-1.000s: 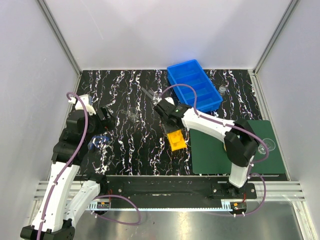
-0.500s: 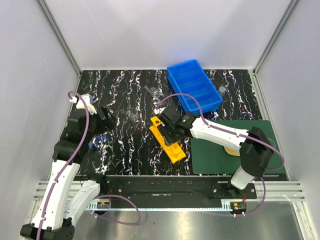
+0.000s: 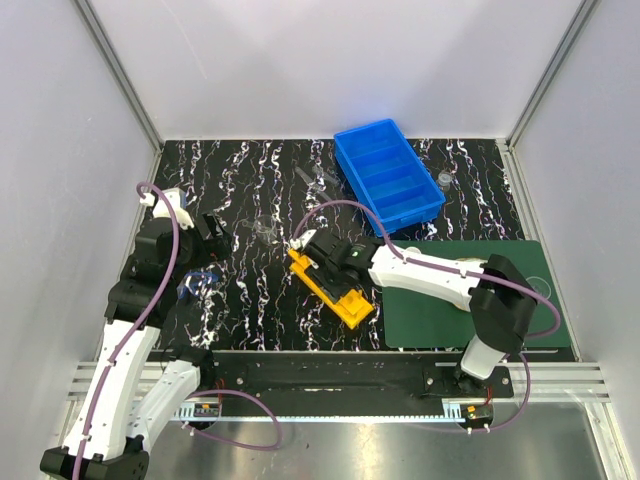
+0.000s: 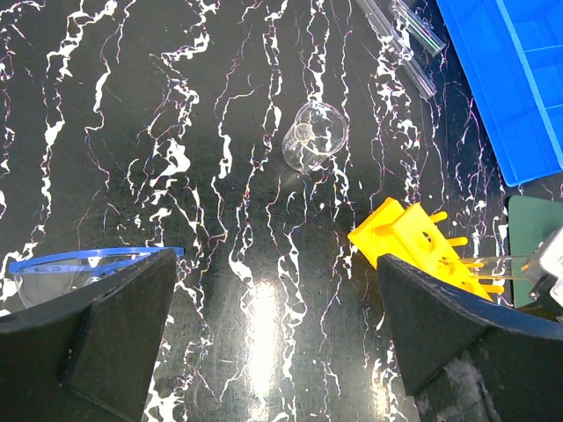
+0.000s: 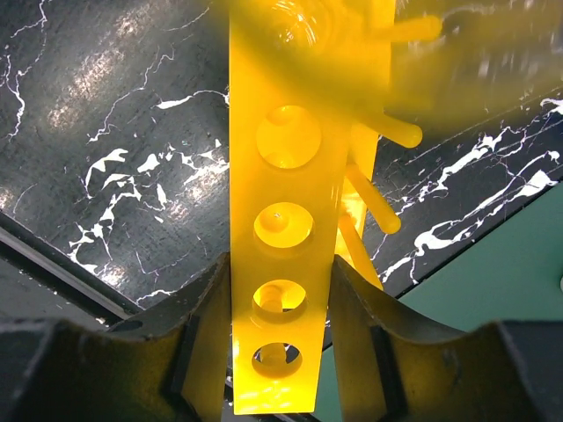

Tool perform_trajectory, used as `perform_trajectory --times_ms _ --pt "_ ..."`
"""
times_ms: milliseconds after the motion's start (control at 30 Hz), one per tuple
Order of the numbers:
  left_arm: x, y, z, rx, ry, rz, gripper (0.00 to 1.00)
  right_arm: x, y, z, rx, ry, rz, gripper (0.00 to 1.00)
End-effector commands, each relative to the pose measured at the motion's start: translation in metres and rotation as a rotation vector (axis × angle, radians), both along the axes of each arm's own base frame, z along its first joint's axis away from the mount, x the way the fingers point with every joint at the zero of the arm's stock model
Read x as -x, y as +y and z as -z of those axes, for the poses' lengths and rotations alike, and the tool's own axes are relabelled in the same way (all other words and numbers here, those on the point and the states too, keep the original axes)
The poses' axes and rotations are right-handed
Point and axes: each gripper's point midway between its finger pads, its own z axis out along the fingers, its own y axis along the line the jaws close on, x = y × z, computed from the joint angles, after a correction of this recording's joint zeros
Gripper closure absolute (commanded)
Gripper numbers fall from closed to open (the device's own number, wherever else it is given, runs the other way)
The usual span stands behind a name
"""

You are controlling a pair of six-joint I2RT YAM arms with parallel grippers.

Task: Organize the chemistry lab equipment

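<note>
Clamping the yellow rack by its long sides, the right gripper stands partly closed. The rack sits diagonally over the black marbled table, just left of the green mat. The left gripper gapes wide, empty.

The black table with white marble veins carries a blue divided plastic bin at the far right. In front of it lies a dark green flat mat. The table also holds thin clear glass tubes, a small clear glass flask and blue-rimmed safety glasses.

The rack lies just left of the mat, with the bin behind
</note>
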Motion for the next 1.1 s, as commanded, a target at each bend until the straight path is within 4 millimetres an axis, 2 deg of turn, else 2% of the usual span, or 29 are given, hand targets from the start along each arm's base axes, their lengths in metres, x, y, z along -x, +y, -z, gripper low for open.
perform_trajectory --times_ms 0,300,633,767,933,1067 --pt "-0.003 0.002 -0.013 -0.014 -0.043 -0.005 0.01 0.002 0.007 0.006 0.031 -0.044 -0.094 0.76" --pt "-0.004 0.001 -0.013 -0.016 -0.045 -0.003 0.01 0.021 0.006 0.006 0.036 -0.057 -0.193 0.76" --pt "-0.006 0.001 -0.011 -0.019 -0.034 -0.001 0.01 0.041 0.003 0.013 0.049 -0.038 -0.224 0.69" --pt "-0.006 0.0 -0.012 -0.019 -0.037 0.004 0.01 0.04 0.002 0.013 0.053 -0.044 -0.22 0.62" --pt "-0.006 0.0 -0.01 -0.023 -0.03 0.002 0.01 0.039 0.004 0.01 0.047 -0.051 -0.22 0.44" --pt "-0.007 -0.001 -0.01 -0.024 -0.027 0.004 0.01 0.039 0.004 0.008 0.045 -0.057 -0.218 0.36"
